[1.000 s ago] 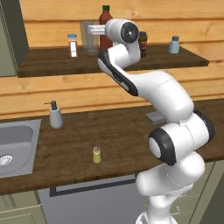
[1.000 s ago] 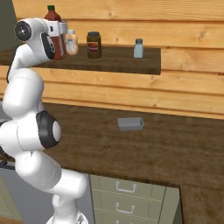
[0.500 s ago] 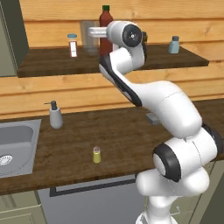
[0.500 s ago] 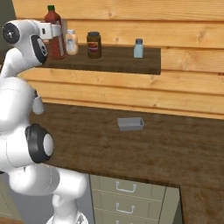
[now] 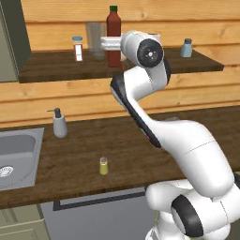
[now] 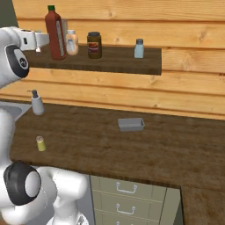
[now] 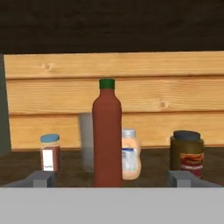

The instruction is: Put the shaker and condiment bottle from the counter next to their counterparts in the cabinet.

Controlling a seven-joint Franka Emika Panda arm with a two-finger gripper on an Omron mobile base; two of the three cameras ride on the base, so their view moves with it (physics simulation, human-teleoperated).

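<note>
Gripper (image 7: 107, 178) fingers stood spread wide, one grey tip at either side of the hand view, with the tall slim red condiment bottle (image 7: 106, 136) and its small green cap between them but apparently clear of both pads, so it looked let go rather than held. That bottle stood upright on the open dark-wood cabinet shelf (image 6: 101, 63), just beside the squat cream bottle with a light grey cap (image 7: 130, 154), which sat slightly behind it and to its right in the hand view; whether the two touched could not be told. Further along the shelf were a dark brown jar (image 6: 94, 45), a small pale blue shaker with a grey top (image 6: 139, 48), and at the sink end a small white-labelled jar with a blue lid (image 5: 78, 48). Down on the long dark brown wood-plank counter (image 5: 140, 145), the tiny yellow-green shaker with a grey-silver cap (image 5: 103, 166) stood alone, well apart from the grey pump dispenser (image 5: 59, 123) by the steel sink (image 5: 18, 154) and from a small grey tray (image 6: 130, 124). Judged from this, the bottle placement seemed done and the retreat was the step in hand: the hand should draw straight back along its own axis, fingers kept wide, so neither pad clips the tall, tippy bottle.
</note>
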